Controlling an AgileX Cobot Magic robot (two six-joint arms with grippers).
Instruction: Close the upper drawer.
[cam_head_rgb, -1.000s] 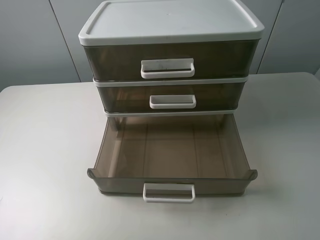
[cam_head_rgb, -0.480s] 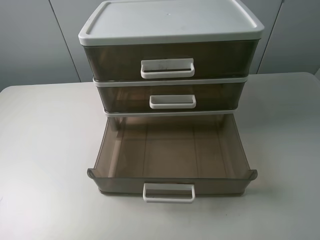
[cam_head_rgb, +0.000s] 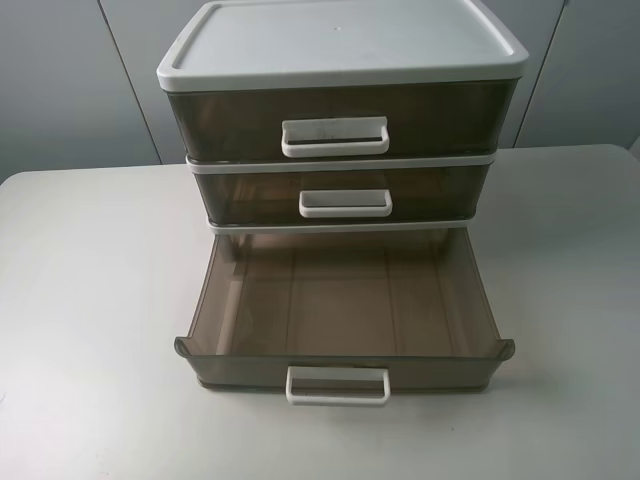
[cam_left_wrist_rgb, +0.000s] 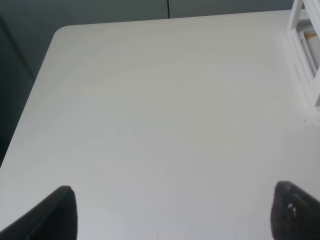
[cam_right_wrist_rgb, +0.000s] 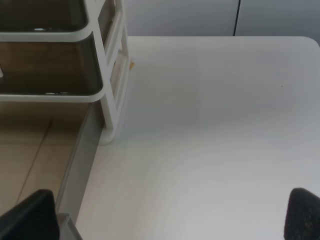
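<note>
The upper drawer (cam_head_rgb: 340, 192) is the top tier of the three-drawer unit, smoky-brown with a white loop handle (cam_head_rgb: 345, 203). Its front sits flush with the white frame. Its side shows in the right wrist view (cam_right_wrist_rgb: 45, 65). Neither arm shows in the exterior high view. My left gripper (cam_left_wrist_rgb: 172, 220) is open and empty over bare table, with the unit's white frame (cam_left_wrist_rgb: 305, 55) off to one side. My right gripper (cam_right_wrist_rgb: 170, 215) is open and empty beside the unit's front right corner.
The lowest drawer (cam_head_rgb: 340, 300) is pulled far out toward the table's front, empty, with its side wall (cam_right_wrist_rgb: 80, 155) close to my right gripper. The middle drawer is pushed in. The white table (cam_head_rgb: 90, 300) lies around the unit.
</note>
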